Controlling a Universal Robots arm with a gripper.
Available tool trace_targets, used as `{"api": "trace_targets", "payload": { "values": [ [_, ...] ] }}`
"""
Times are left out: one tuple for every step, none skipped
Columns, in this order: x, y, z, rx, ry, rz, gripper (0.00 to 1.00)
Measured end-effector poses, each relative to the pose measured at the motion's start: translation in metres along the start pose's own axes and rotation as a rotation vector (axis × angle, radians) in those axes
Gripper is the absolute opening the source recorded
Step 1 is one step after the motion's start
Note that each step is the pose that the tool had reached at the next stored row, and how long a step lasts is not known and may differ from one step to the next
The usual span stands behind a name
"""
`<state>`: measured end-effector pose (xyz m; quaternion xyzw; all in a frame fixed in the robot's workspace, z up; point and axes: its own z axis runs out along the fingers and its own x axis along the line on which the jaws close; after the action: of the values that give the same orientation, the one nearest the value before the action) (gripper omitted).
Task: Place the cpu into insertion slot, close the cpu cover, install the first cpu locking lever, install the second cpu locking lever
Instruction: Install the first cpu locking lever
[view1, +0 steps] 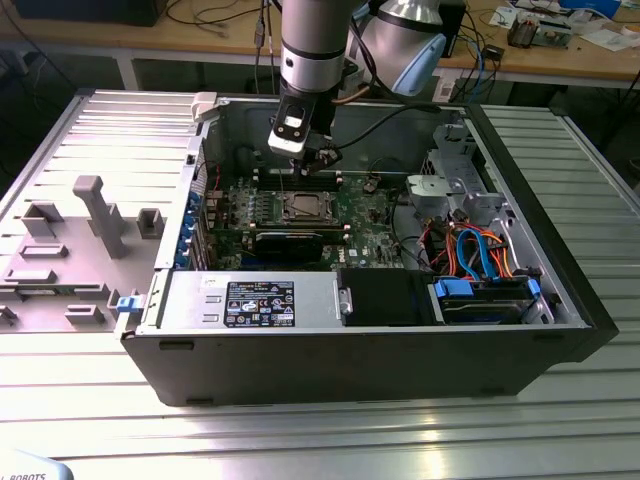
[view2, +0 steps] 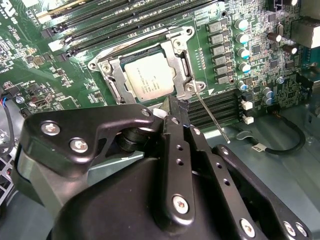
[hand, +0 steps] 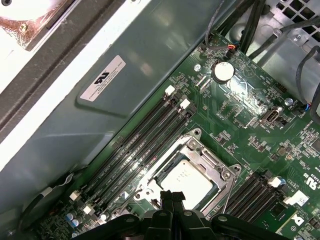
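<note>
— How far along are things inside the computer case (view1: 380, 350) on the table (view1: 300, 440)?
— On the green board (view2: 45, 75) the cpu cover (view2: 181, 50) lies flat over the insertion slot (view2: 116, 86), and the cpu (view2: 149, 75) sits in its window. Placing and closing look done.
— The levers?
— One thin lever (view2: 212, 117) juts free beside the socket. I can't judge the other.
— And the arm (view1: 310, 50)?
— It points straight down into the case. Its pincer (view2: 174, 107) is pressed together, empty, just beside the cover's corner.

Ribbed metal table (view1: 350, 445); open computer case (view1: 350, 372) and grey fixture plate (view1: 66, 266) atop
</note>
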<state>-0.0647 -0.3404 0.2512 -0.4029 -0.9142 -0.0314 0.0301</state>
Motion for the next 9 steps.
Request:
{"api": "trace_targets", "payload": {
  "values": [
    [0.0, 0.0, 0.0, 0.0, 0.0, 0.0, 0.11],
    [0.0, 0.0, 0.0, 0.0001, 0.0001, 0.0, 0.11],
    [0.0, 0.0, 0.0, 0.0, 0.0, 0.0, 0.11],
    [0.0, 0.0, 0.0, 0.0, 0.0, 0.0, 0.11],
    [0.0, 0.0, 0.0, 0.0001, 0.0, 0.0, 0.11],
    [0.0, 0.0, 0.0, 0.0001, 0.0, 0.0, 0.11],
    [0.0, 0.0, 0.0, 0.0, 0.0, 0.0, 0.11],
    [0.0, 0.0, 0.0, 0.0001, 0.0, 0.0, 0.11],
    [0.0, 0.0, 0.0, 0.0, 0.0, 0.0, 0.11]
  ]
}}
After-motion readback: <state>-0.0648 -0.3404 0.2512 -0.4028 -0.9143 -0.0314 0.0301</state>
